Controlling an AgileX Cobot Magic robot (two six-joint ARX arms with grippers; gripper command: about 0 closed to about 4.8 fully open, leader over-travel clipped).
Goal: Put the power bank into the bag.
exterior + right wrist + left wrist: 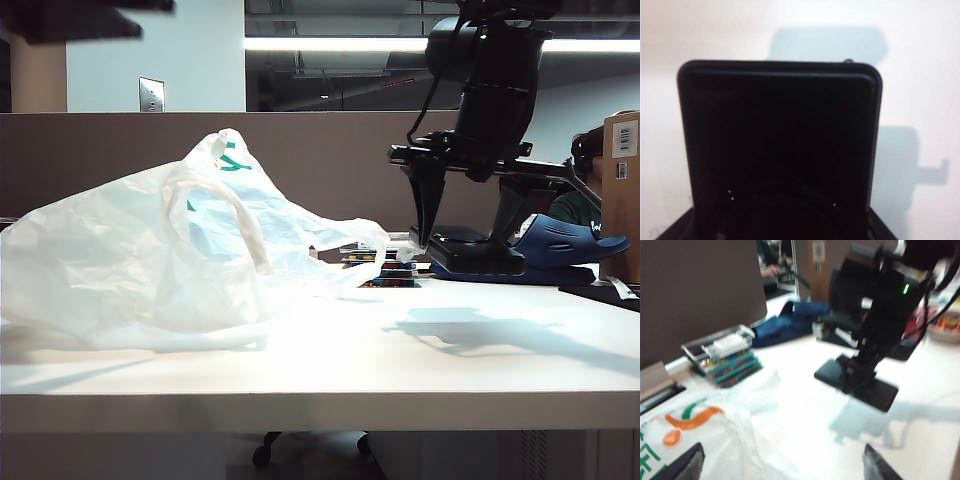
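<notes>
I count one power bank [779, 145], one plastic bag [150, 260], one blue clog [565, 243] and one stack of small boxes [727, 357] with a clear case on top, all on one white table [400, 350].

My right gripper [470, 235] has the power bank between its fingers: one finger [428, 205] comes down on the bag side of the slab, the other on the clog side, and both press its edges. The jaws stand about as wide as the slab, closed on it. In my right wrist view the black slab fills the space ahead of my fingers, its far end with rounded corners pointing away over the table, its shadow lying beyond it. The slab is low over the table; I cannot tell if it touches it. The clog sits well behind my right fingers, at the back of the table, on the side away from the bag.

My left gripper [780, 462] is wide open and holds nothing. Only its two dark fingertips [687, 462] show, and the bag's crinkled white plastic with green and orange print lies between and under them. The power bank is well ahead of these fingers.
</notes>
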